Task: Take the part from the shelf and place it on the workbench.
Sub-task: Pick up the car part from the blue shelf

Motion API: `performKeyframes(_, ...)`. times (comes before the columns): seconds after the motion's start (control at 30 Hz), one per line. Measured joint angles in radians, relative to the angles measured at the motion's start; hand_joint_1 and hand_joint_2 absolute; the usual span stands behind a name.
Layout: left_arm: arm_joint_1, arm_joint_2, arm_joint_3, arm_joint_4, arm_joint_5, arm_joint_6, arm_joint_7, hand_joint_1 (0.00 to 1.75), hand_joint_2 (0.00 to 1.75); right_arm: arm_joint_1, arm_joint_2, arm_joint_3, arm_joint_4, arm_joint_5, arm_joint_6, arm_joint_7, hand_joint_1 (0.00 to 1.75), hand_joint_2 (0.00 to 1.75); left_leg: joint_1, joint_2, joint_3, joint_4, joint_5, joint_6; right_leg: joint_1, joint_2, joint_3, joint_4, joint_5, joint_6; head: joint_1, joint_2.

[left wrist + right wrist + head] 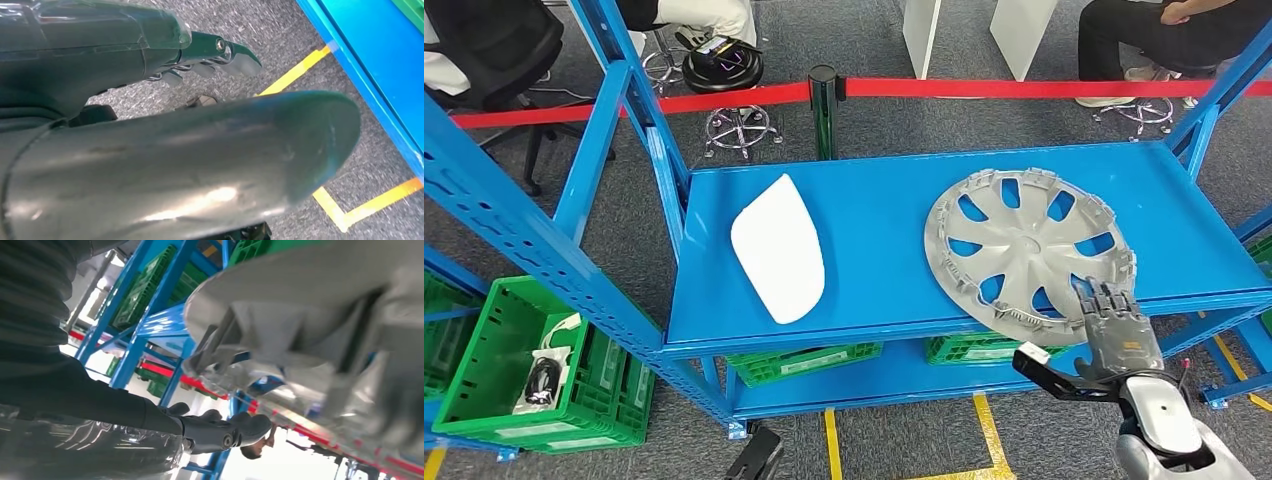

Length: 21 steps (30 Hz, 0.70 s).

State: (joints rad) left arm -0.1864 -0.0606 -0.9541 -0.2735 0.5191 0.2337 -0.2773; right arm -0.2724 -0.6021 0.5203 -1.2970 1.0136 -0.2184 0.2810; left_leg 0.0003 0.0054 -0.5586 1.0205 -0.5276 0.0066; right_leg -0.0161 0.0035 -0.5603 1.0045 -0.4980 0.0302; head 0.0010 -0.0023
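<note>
Head view: blue steel shelf point(874, 225) with two parts lying flat on its upper deck. A silver wheel cover point(1024, 250) sits toward 3 o'clock on the deck, its near rim overhanging the front edge. A white moulded panel point(776, 250) lies toward 9 o'clock, well apart from the cover. Green crates point(524, 375) stand on the lower level and beside the frame.

The right hand point(1114, 325) is raised at 5 o'clock of the wheel cover. Its dark fingers point(1106, 300) are extended over the top of the cover's near rim, with the thumb spread out below the shelf edge. The right wrist view looks up at the cover's ribbed underside point(320, 315), very close; the thumb point(220, 432) sits beneath it, apart from it. The hand is spread and holds nothing; rim contact by the fingertips cannot be confirmed.

The left hand point(200, 60) hangs over grey carpet and yellow floor tape beside the shelf's blue edge. Its fingers are loosely curled, and whether anything is in them cannot be told, though nothing shows.

Judged step: reach and pre-grasp on the wheel cover; pick-up not yet done. The desk is out of frame.

Next move calls for closing fingers and thumb across the overhanging rim, then lifting clear of the shelf deck. Risk: the thin, wide cover may tilt or slip in a one-edge pinch.
</note>
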Motion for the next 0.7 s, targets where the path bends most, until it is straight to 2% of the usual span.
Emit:
performKeyframes(0.3, 0.000, -0.002, 0.000, 0.000, -0.002, 0.000, 0.001, 0.00, 0.00, -0.011, 0.028, 0.035, 0.016, 0.010, 0.004, 0.000, 0.00, 1.75, 0.000, 0.005, 0.001, 0.000, 0.000, 0.000, 0.000, 0.002, 0.000, 0.000, 0.000, 0.000, 0.000, 0.000)
performKeyframes(0.7, 0.000, -0.004, 0.000, 0.000, -0.005, 0.003, 0.004, 0.00, 0.00, -0.016, 0.038, 0.069, 0.029, 0.030, 0.018, 0.001, 0.00, 1.75, 0.000, 0.004, 0.001, 0.000, 0.000, 0.000, 0.000, 0.002, 0.000, 0.000, 0.000, 0.000, 0.000, 0.000)
